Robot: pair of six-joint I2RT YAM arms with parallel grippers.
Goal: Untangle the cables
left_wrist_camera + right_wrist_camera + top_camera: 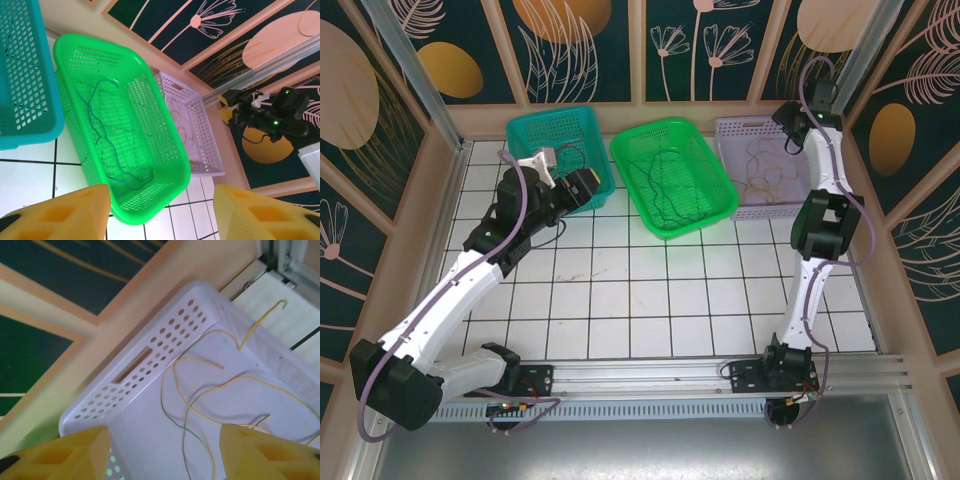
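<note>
Cables (667, 188) lie in baskets along the top of the overhead frame. We see thin dark strands looping loosely over the floor of the green basket (675, 230) at upper middle. Pale tan-yellow wires (763, 165) curl in the lavender basket (770, 208) at upper right. In the left wrist view, the strand in the green basket reads as a long, wavy, blue-green thread. In the right wrist view, hair-thin yellow wires and one greenish wire cross in open loops, and one end curls into a small hook at the frame's upper right. We find the left gripper (160, 215) at the bottom of its frame with its yellow fingers spread wide and nothing between them. The right gripper (162, 455) also stands wide above the lavender basket, and wires pass under the gap unpinched.
</note>
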